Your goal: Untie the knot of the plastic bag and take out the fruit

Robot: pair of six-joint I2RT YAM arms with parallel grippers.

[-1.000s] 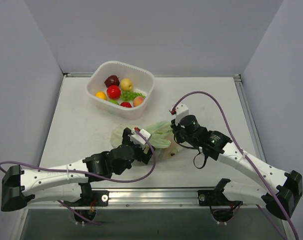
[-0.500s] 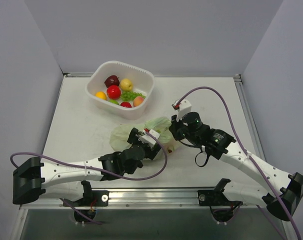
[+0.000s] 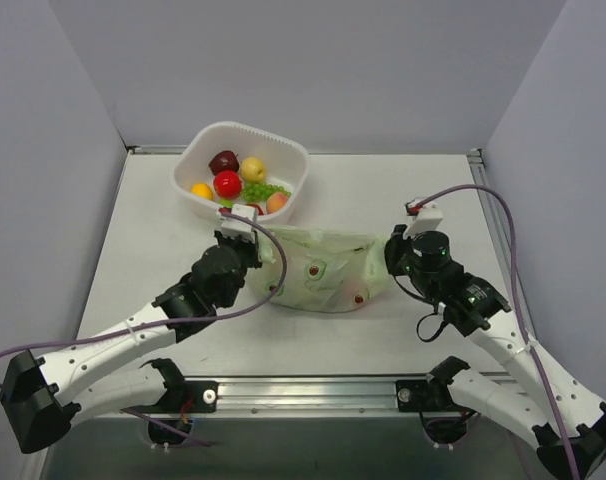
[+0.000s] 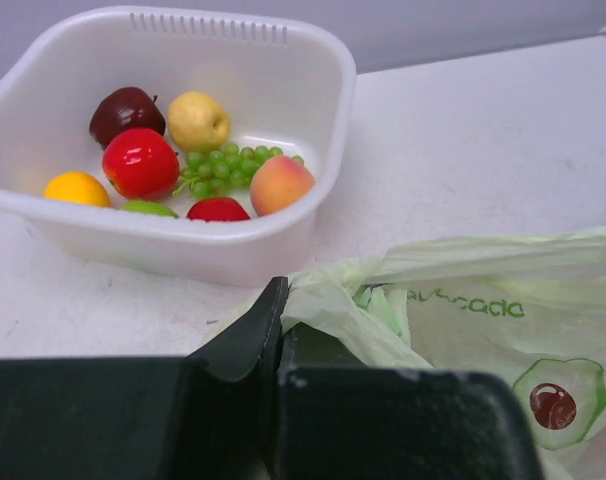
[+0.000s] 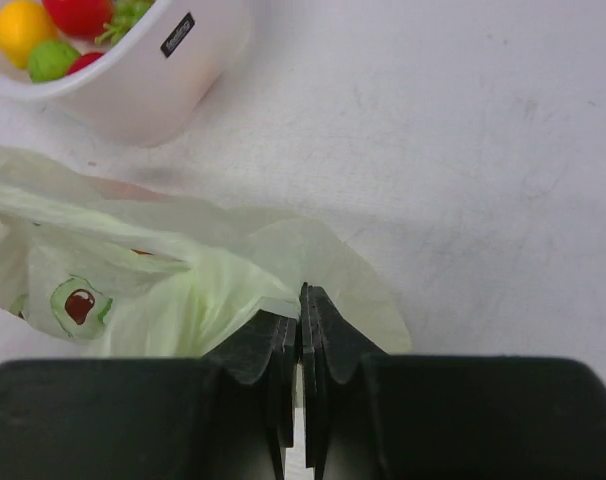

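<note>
The pale green plastic bag (image 3: pixel 323 272) is pulled out wide and flat between my two grippers in front of the basket. My left gripper (image 3: pixel 264 254) is shut on the bag's left end (image 4: pixel 328 300), with film bunched at the jaw tips (image 4: pixel 280 303). My right gripper (image 3: pixel 389 262) is shut on its right end (image 5: pixel 283 262), the jaws (image 5: pixel 303 303) pinching thin film. The knot is out of view. Fruit (image 3: pixel 228 183) lies in the white basket: a red apple (image 4: pixel 140 162), a dark round one (image 4: pixel 125 110), a light apple (image 4: pixel 198 120), a yellow-orange piece (image 4: pixel 76 188).
The white plastic basket (image 3: pixel 295 152) stands at the back left, just behind the bag's left end; it also holds green grapes (image 4: pixel 223 168) and a peach (image 4: pixel 280 184). Cables loop from both wrists. Walls close in the table on three sides.
My left gripper shut on the bag's left end and swung left and back toward the basket. The right gripper moved right. The crumpled bag is now stretched out between them.
</note>
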